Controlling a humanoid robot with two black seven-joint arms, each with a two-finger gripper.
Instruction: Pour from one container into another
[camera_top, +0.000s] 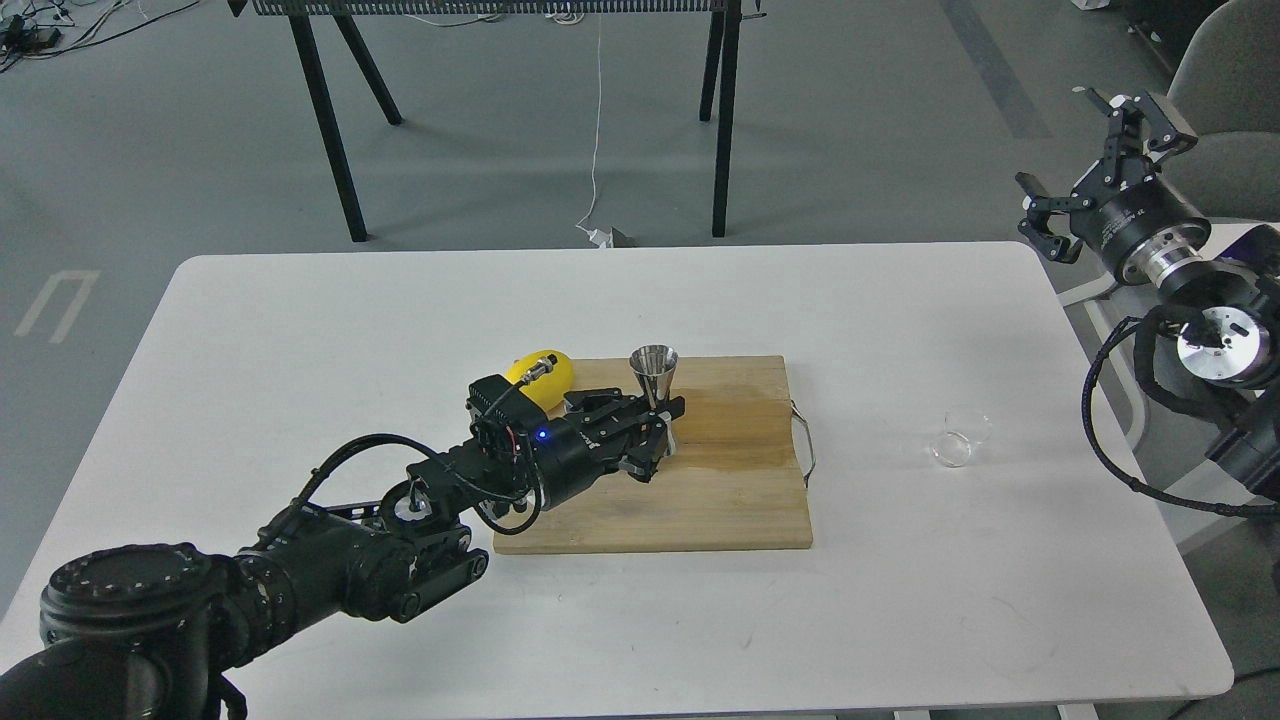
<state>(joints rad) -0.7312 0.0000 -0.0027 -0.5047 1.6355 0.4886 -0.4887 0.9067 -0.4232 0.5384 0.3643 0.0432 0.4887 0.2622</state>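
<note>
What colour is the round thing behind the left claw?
Yellow: the round yellow lemon-like object, seen in the head view.

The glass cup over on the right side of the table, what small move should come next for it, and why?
Probably lower the right claw toward the glass cup. That claw is open, raised off the table's right edge, holding nothing, while the cup stands upright, untouched. The left claw is already at the jigger on the wooden board.
</note>
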